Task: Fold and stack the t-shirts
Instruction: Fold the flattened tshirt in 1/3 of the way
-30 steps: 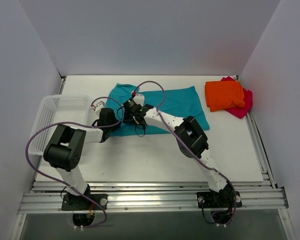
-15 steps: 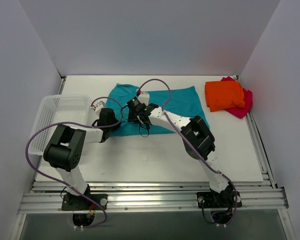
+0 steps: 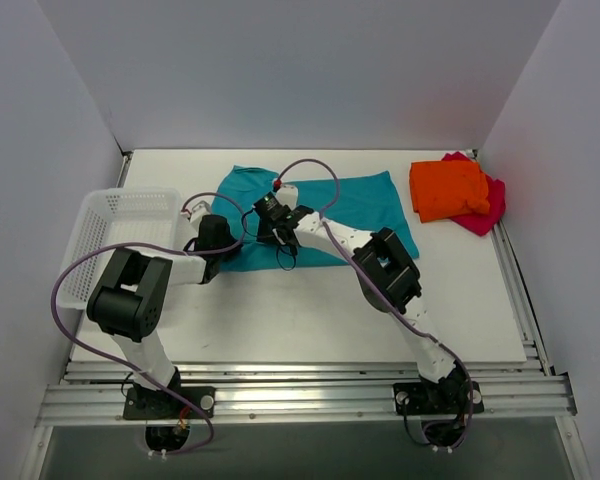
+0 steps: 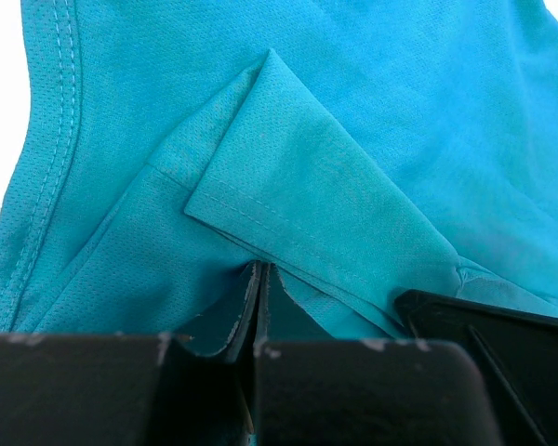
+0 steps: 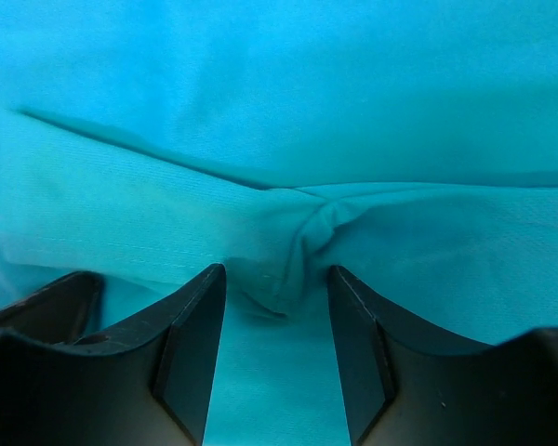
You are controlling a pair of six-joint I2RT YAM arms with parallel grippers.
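Note:
The teal t-shirt point(image 3: 365, 205) lies spread on the table's far middle. My left gripper point(image 3: 218, 240) sits at the shirt's left edge, and in the left wrist view the left gripper point(image 4: 259, 275) is shut on a folded hem of the teal t-shirt point(image 4: 316, 177). My right gripper point(image 3: 272, 226) is down on the cloth just right of it. The right gripper point(image 5: 277, 299) is open, its jaws standing either side of a small pucker of teal t-shirt point(image 5: 288, 251). An orange t-shirt point(image 3: 447, 189) lies folded on a pink t-shirt point(image 3: 487, 213) at the far right.
A white mesh basket point(image 3: 120, 235) stands at the table's left edge beside the left arm. White walls close in on the left, back and right. Purple cables loop over both arms. A metal rail point(image 3: 300, 395) runs along the near edge.
My right gripper has shifted a little right and farther onto the teal shirt, and its jaws have narrowed slightly. The left gripper has stayed put, shut.

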